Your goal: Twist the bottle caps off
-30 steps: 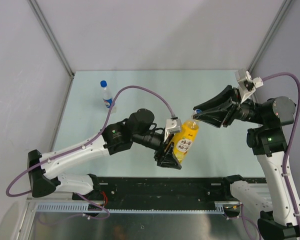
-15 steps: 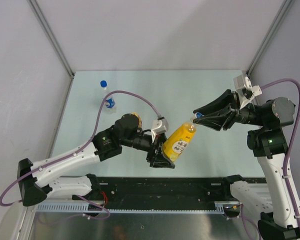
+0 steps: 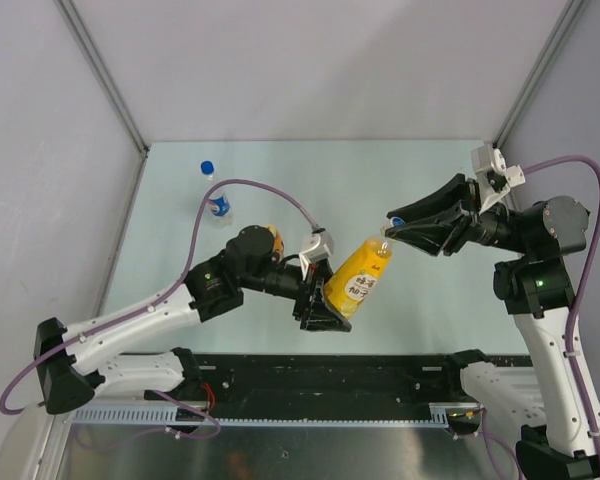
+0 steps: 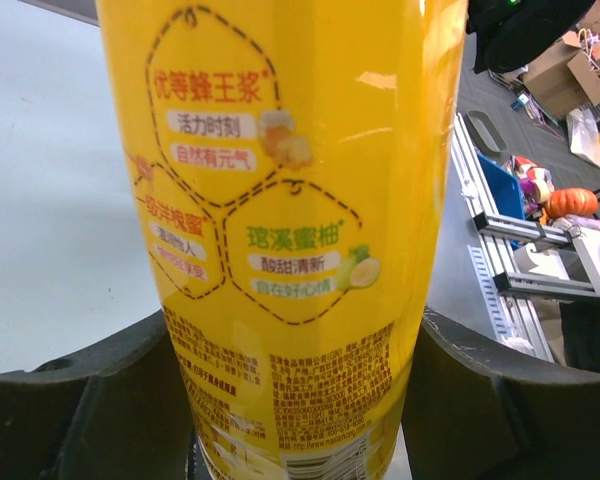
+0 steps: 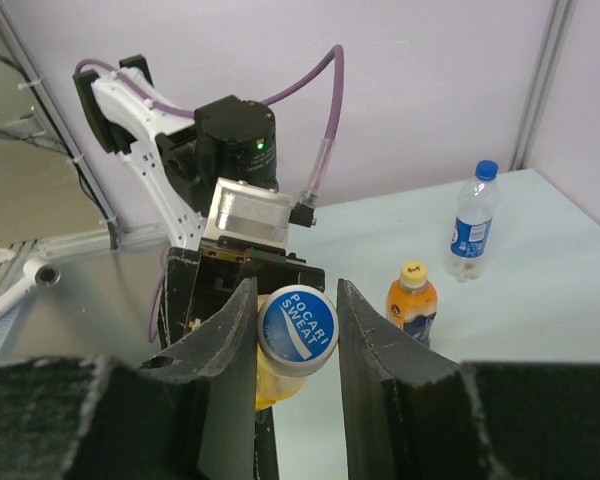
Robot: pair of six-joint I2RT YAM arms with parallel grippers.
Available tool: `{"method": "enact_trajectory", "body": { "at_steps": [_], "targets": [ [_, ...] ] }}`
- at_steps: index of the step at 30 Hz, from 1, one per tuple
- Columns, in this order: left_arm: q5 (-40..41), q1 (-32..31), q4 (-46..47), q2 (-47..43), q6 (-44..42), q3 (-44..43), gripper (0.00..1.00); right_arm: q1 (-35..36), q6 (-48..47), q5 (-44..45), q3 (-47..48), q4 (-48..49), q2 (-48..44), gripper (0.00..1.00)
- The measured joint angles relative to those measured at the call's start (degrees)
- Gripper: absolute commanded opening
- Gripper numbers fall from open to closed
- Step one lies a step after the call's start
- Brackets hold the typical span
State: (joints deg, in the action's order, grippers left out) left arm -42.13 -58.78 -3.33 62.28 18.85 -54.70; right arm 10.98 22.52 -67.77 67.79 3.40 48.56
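Right claw (image 5: 294,295) pinches the blue cap (image 5: 298,330) between its fingers; left claw (image 4: 295,395) grips yellow bottle (image 4: 290,190).

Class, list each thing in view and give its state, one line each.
yellow bottle: tilted, capped
Pocari cap: on yellow bottle
water bottle: upright, capped
small orange bottle: upright, capped
left end effector: shut on yellow bottle
right end effector: shut on Pocari cap

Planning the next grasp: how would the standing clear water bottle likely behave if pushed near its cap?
Tall and narrow, the water bottle would probably tip under a high push. Its round body would likely roll once down. The clear plastic wall may flex if squeezed.
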Motion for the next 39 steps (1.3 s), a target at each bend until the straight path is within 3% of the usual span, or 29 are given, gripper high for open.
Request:
{"method": "enact_trajectory", "body": {
  "at_steps": [2,4,6,12,18,22,30,39],
  "targets": [
    [0.15,0.11,1.07,0.42,0.2,0.0,0.0,0.0,1.44,1.46,-0.28,0.83,-0.11,0.08],
    [0.5,0.2,2.05,0.74,0.24,0.0,0.0,0.07,3.06,3.04,-0.37,1.64,-0.11,0.28],
    [1.01,0.28,2.91,0.98,0.26,0.0,0.0,0.11,4.61,4.33,-0.48,2.1,-0.09,0.41],
    [2.43,0.33,5.09,1.57,0.2,0.0,0.0,0.26,8.13,7.5,-0.61,2.99,0.79,0.65],
    [3.08,0.33,6.58,2.45,-0.13,-0.02,0.0,0.26,10.93,9.99,-1.07,3.65,2.27,0.95],
    [3.06,0.33,7.48,3.32,-0.94,-0.24,0.0,0.28,13.46,10.71,-1.36,5.22,2.97,0.99],
    [4.68,0.28,7.3,4.94,-3.98,-2.4,0.0,0.13,20.41,11.17,-1.77,12.17,4.07,0.99],
    [7.23,0.02,6.62,7.78,-7.34,-3.08,0.0,-1.16,22.49,13.31,-1.88,13.53,3.45,0.99]
  ]
}}
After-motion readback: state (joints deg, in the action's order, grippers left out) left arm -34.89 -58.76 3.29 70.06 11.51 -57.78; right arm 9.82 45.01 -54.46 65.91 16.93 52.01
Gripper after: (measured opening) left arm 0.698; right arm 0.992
